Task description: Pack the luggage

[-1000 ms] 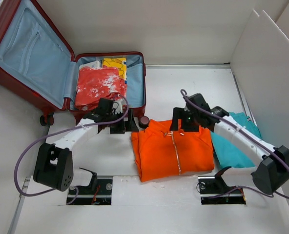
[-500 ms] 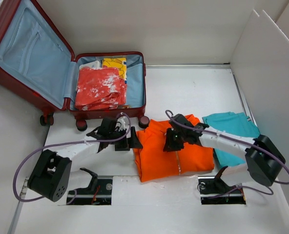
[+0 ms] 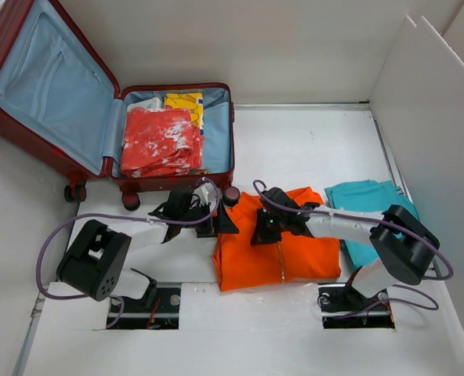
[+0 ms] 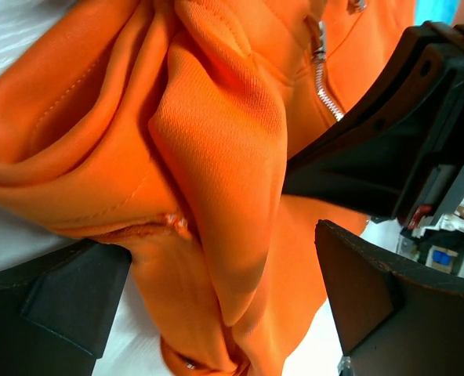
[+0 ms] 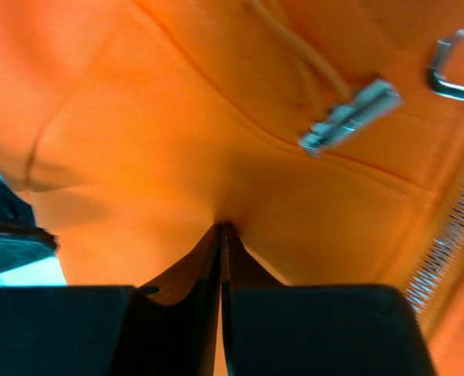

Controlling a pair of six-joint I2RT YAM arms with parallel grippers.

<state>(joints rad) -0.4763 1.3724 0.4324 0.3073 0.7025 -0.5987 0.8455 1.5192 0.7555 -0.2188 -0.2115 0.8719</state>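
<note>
The luggage [image 3: 52, 78], a dark red hard-shell case with light blue lining, lies open at the far left. Its base holds a red-and-white garment [image 3: 160, 141] and a yellow item [image 3: 183, 102]. An orange zip jacket [image 3: 295, 254] lies on the table in front of it. My right gripper [image 3: 259, 233] is shut, resting on the jacket's fabric [image 5: 177, 141] near the zip; the cloth lies smooth at the fingertips [image 5: 222, 235]. My left gripper [image 3: 222, 223] stands open around the jacket's bunched left edge [image 4: 216, 157], one finger [image 4: 52, 305] on each side.
A folded teal garment [image 3: 373, 205] lies right of the jacket, partly under the right arm. White foam boards [image 3: 428, 117] wall off the right side. The case's black wheel [image 3: 232, 194] sits just behind the two grippers.
The left arm swung from the suitcase's front edge over to the jacket's left edge. The right gripper came down onto the jacket, moved left and shut on top of the cloth.
</note>
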